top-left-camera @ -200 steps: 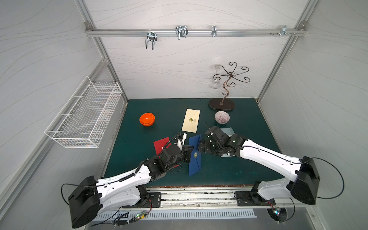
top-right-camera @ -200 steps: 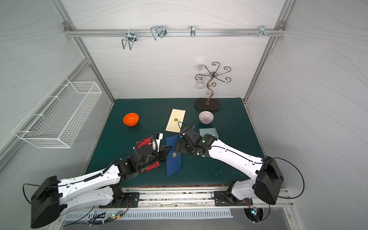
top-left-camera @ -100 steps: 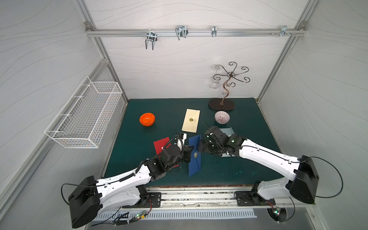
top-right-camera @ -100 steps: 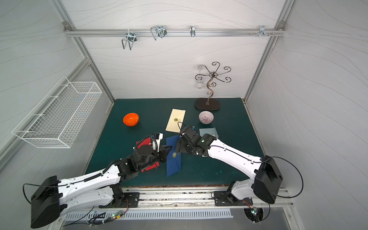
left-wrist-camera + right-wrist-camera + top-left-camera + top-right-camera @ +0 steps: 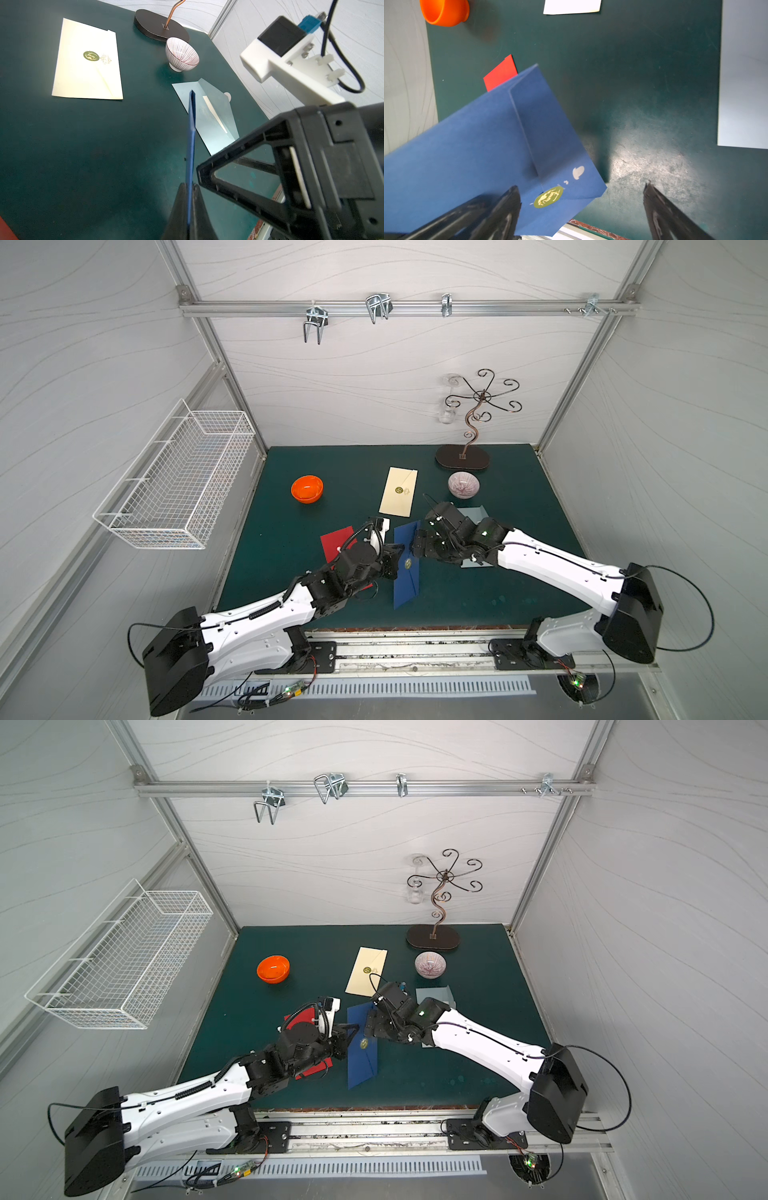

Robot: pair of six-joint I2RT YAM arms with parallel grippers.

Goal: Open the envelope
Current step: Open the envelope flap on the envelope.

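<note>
A dark blue envelope (image 5: 406,572) (image 5: 360,1052) is lifted off the green mat and stands on edge, tilted. My left gripper (image 5: 395,550) (image 5: 189,188) is shut on its edge, and the left wrist view shows the paper edge-on (image 5: 191,135) between the pads. The flap lies closed under a gold seal sticker (image 5: 548,197) (image 5: 409,564). My right gripper (image 5: 417,545) (image 5: 581,187) is open wide at the flap side. One of its fingers (image 5: 506,203) sits in front of the envelope next to the seal, and the other finger (image 5: 658,209) is off its corner.
A cream envelope (image 5: 399,491), a pale blue envelope with its flap up (image 5: 209,112) and a red envelope (image 5: 336,542) lie on the mat (image 5: 498,593). An orange bowl (image 5: 306,488), a striped bowl (image 5: 463,485) and a metal stand (image 5: 462,457) stand further back. A wire basket (image 5: 178,485) hangs on the left wall.
My right gripper has barely moved beside the blue envelope. The left arm and the envelope have held still.
</note>
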